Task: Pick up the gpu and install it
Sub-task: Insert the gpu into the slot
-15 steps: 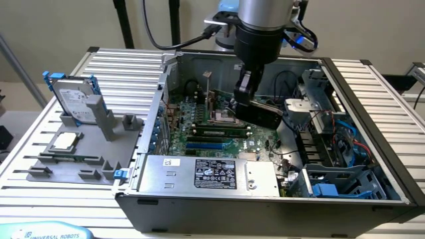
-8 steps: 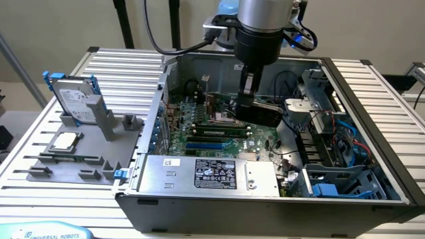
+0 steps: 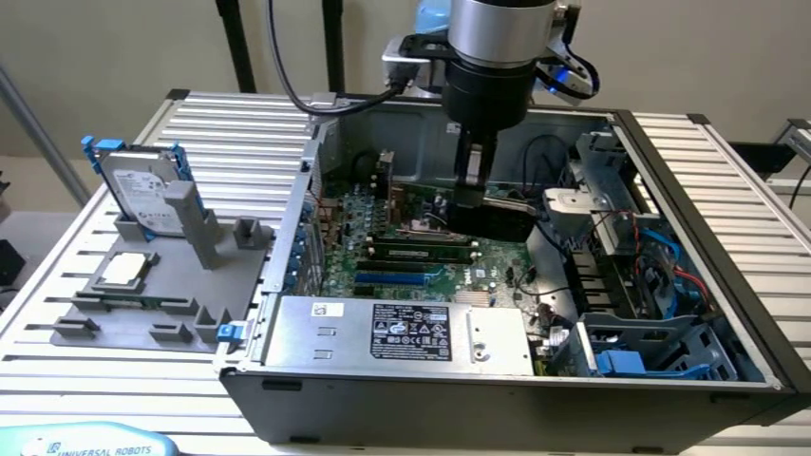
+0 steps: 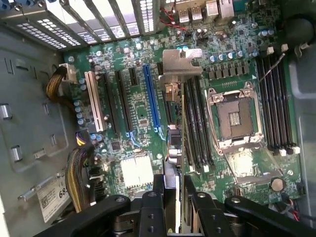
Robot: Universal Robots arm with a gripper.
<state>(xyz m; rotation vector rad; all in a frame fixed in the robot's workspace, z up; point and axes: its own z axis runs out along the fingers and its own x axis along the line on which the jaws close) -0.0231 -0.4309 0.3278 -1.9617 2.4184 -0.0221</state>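
While one gripper (image 3: 472,188) grips one gpu (image 3: 500,224) | one hard drive (image 3: 137,188) upright

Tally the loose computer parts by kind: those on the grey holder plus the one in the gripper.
Silver hard drive in a blue frame: 1
Small square silver CPU chip: 1
Thin black gpu card with a silver bracket, in the gripper: 1
Green RAM stick: 1
Total: 4

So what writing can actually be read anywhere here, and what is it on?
"UNIVERSAL ROBOTS": on the pale blue object at the exterior view's lower left edge.
"68": a number cut off at the edge of the white sticker in the wrist view.
The power supply label and the hard drive label: too small to read.
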